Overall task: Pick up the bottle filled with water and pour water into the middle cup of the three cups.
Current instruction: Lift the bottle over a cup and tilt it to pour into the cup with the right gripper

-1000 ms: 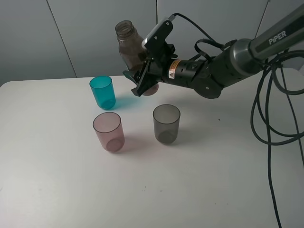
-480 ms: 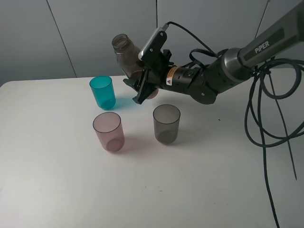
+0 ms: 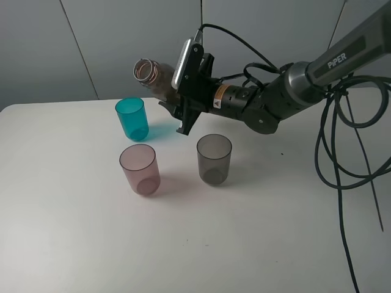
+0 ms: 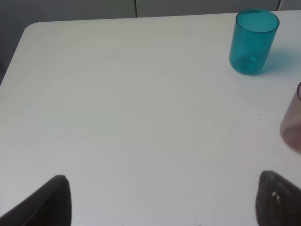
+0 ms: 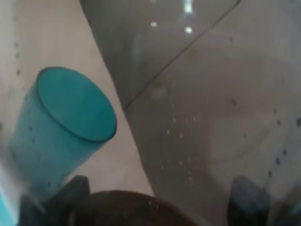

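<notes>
My right gripper (image 3: pixel 183 108) is shut on the smoky pinkish-brown bottle (image 3: pixel 156 80) and holds it in the air, tipped about halfway over, mouth pointing left over the teal cup (image 3: pixel 132 118). The pink cup (image 3: pixel 140 169) stands in front of the teal one and left of the smoky grey cup (image 3: pixel 214 159); both look empty. In the right wrist view the bottle (image 5: pixel 211 94) fills the frame between the fingers of the gripper (image 5: pixel 160 202), with the teal cup (image 5: pixel 66 127) beyond. My left gripper (image 4: pixel 164 202) is open and empty above bare table, with the teal cup (image 4: pixel 253 41) and pink cup (image 4: pixel 294 120) ahead.
The white table (image 3: pixel 275 232) carries only the three cups. Black cables (image 3: pixel 342 152) hang from the right arm over the table's right side. A grey wall (image 3: pixel 73 43) runs behind the far edge.
The right gripper has rolled the bottle from leaning a little to leaning about halfway over. Its mouth swung left and down toward the teal cup. The cups have not moved.
</notes>
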### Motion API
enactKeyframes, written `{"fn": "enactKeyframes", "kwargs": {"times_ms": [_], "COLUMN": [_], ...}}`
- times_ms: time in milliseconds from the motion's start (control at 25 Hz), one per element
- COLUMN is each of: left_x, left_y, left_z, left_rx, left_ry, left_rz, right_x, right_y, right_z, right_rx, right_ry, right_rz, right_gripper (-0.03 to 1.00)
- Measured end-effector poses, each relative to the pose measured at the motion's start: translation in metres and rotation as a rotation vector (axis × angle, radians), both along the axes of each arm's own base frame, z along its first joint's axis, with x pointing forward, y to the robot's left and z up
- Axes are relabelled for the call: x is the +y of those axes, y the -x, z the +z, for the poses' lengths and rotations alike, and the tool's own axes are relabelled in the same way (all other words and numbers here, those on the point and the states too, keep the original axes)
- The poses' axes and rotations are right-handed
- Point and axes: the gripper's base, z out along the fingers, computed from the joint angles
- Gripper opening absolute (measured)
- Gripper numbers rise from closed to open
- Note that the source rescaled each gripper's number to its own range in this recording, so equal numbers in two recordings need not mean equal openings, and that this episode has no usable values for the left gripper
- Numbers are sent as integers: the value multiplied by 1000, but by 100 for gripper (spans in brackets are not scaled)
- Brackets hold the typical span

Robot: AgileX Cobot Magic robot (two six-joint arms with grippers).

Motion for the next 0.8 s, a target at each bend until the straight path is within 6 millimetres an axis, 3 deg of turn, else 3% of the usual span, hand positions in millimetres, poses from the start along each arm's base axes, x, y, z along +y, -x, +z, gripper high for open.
{"fn": "enactKeyframes", "kwargs": {"times_ms": [800], "left_x": [0], "left_y": [0], "left_z": [0], "left_rx": [0], "left_ry": [0], "left_rz": [0], "right_x": [2], "right_y": [2], "right_z": [4], "right_rx": [-252], "right_ry": [150], "right_rz": [91], "right_gripper": [0]}}
